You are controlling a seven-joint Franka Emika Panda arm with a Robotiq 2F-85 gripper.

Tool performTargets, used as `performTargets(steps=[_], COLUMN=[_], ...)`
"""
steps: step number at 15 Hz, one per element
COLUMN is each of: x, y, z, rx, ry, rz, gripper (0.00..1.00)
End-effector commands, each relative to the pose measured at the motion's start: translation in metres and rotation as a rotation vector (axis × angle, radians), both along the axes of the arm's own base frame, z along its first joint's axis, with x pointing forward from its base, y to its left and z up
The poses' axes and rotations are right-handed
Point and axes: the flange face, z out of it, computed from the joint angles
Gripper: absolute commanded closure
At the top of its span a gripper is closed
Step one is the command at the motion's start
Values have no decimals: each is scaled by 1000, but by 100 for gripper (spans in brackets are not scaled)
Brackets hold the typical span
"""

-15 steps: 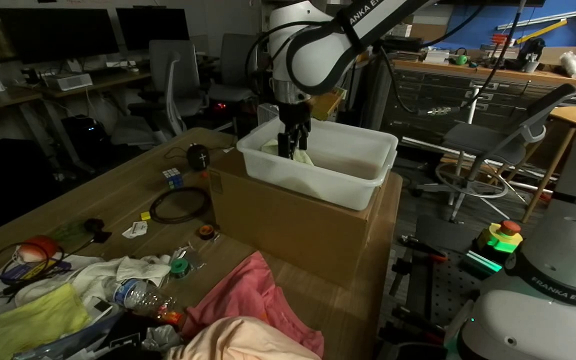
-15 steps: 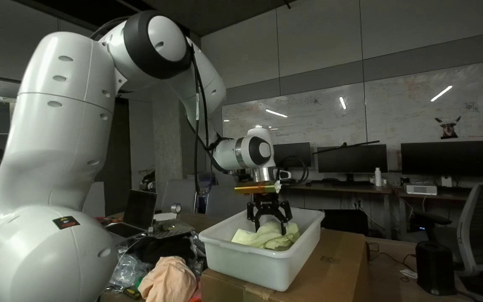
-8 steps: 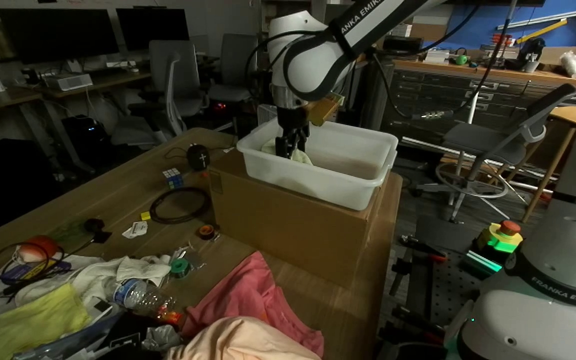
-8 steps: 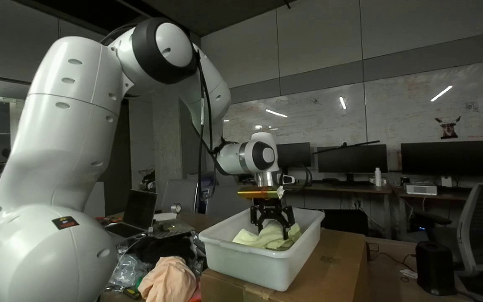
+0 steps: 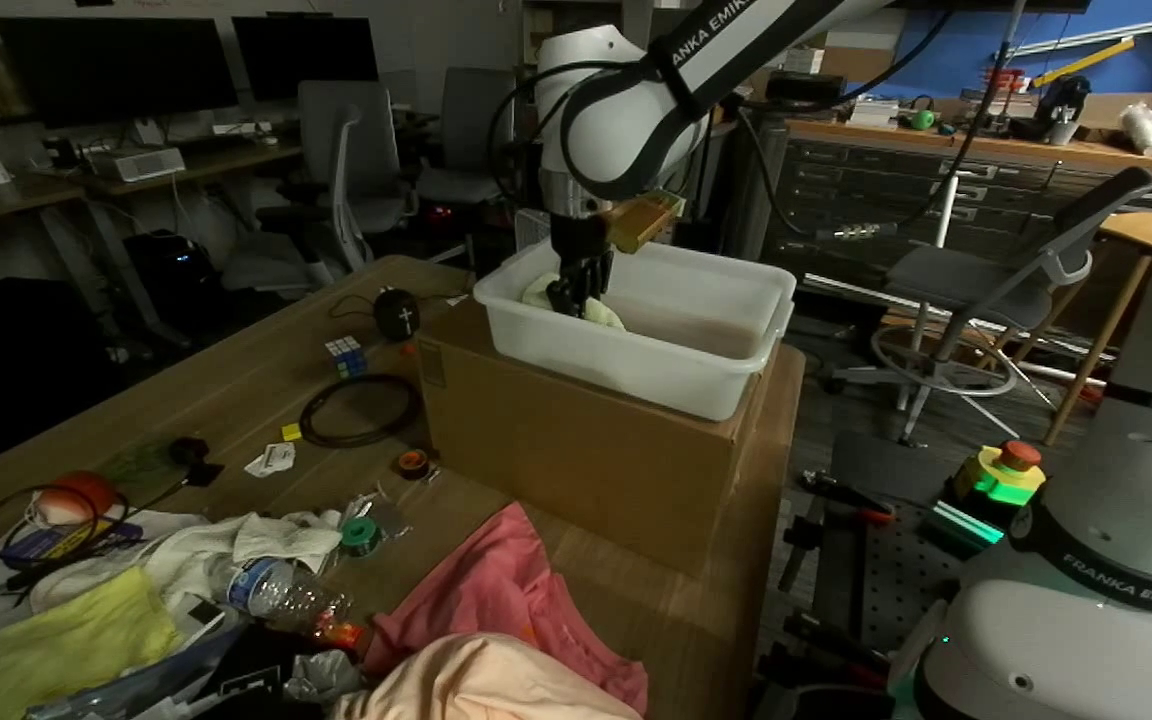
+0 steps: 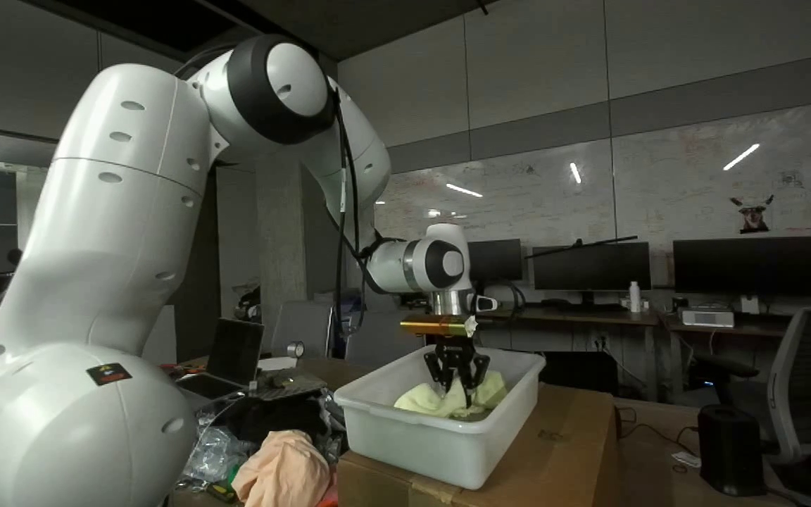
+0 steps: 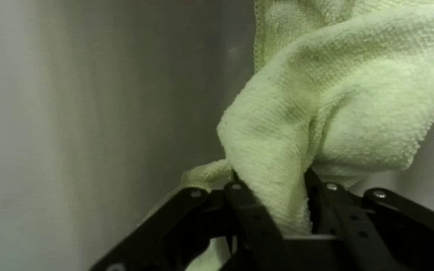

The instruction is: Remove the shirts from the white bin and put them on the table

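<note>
The white bin (image 5: 626,368) stands on a cardboard box, and a crumpled pale yellow-green towel (image 6: 418,401) lies inside it. My gripper (image 6: 457,396) reaches straight down into the bin, its fingers drawn together on a raised fold of that cloth. In the wrist view the towel (image 7: 367,124) bunches up between the two black fingers; the tips are hidden behind the fabric. On the wooden table (image 5: 626,600) lie a pink shirt (image 5: 506,600) and a peach one (image 5: 496,685), which also shows in an exterior view beside the box.
The cardboard box (image 5: 576,450) raises the bin above the table. Near the table's front are a plastic bottle (image 5: 281,590), a yellow cloth (image 5: 66,640) and other clutter. A cable loop (image 5: 361,440), a puzzle cube (image 5: 345,355) and a black round object (image 5: 396,313) lie beside the box.
The gripper has shifted slightly within the bin. Its fingers, wide apart before, have come together and pulled a fold of the yellow-green towel up between them.
</note>
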Motion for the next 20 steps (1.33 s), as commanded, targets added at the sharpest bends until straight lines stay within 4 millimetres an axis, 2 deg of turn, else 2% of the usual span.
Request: performTargets(steps=[1, 3, 4, 6, 7, 11, 16, 20], x=[10, 8, 7, 2, -8, -33, -82, -114], y=[-5, -6, -6, -6, -6, 5, 29, 55], z=[9, 15, 18, 24, 19, 36, 83, 124], rx=[17, 16, 18, 23, 27, 51, 92, 120], ry=[-24, -40, -50, -75, -93, -200, -394, -508], rz=[-41, -59, -71, -103, -121, -186, -246, -272], gripper=[96, 99, 95, 97, 96, 96, 96, 96])
